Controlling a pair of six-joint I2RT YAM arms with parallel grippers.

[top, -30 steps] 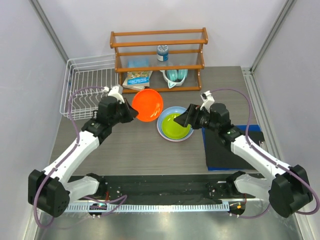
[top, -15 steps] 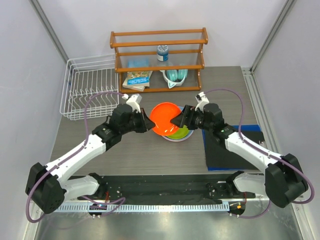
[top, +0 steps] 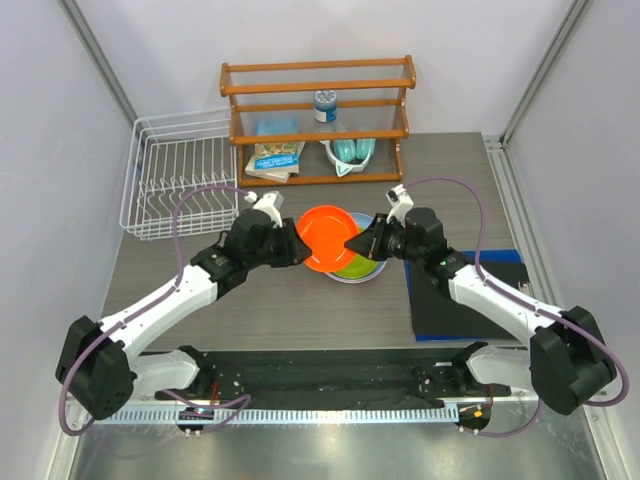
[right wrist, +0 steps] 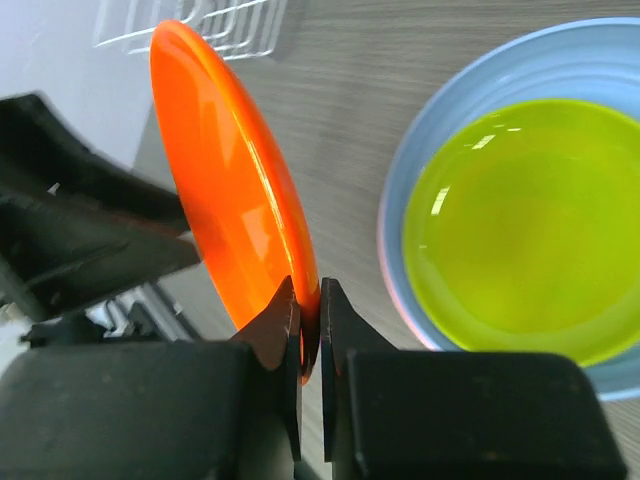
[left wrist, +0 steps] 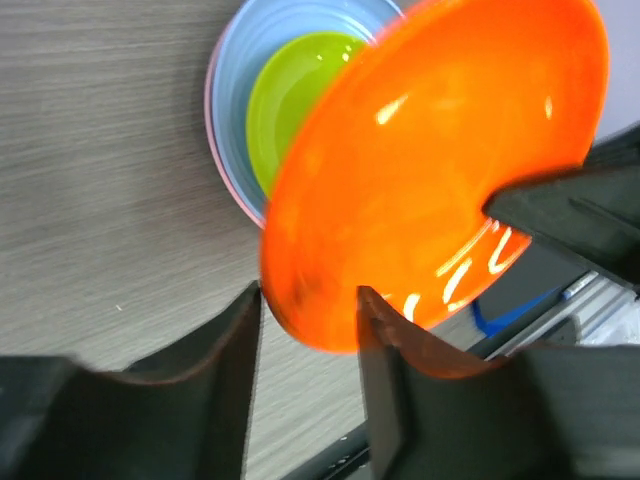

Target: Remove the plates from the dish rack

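Observation:
An orange plate (top: 326,236) hangs tilted on edge between both arms, partly above a stack on the table. My right gripper (top: 357,243) (right wrist: 309,300) is shut on its right rim. My left gripper (top: 297,250) (left wrist: 308,300) stands open, its jaws either side of the orange plate's (left wrist: 440,170) left rim with gaps showing. The stack has a lime green plate (top: 362,265) (right wrist: 520,230) in a light blue plate (right wrist: 430,140), and a pink rim (left wrist: 210,100) shows underneath. The white wire dish rack (top: 137,170) at the back left shows only bare tines.
A brown wooden shelf (top: 318,120) stands at the back with a bottle, books and a teal bowl-like item (top: 350,152). A dark mat with a blue edge (top: 450,300) lies under the right arm. Grey walls close in both sides.
The orange plate travelled right, from near the rack to over the stack. My right gripper closed on its rim, and my left gripper's jaws opened off it.

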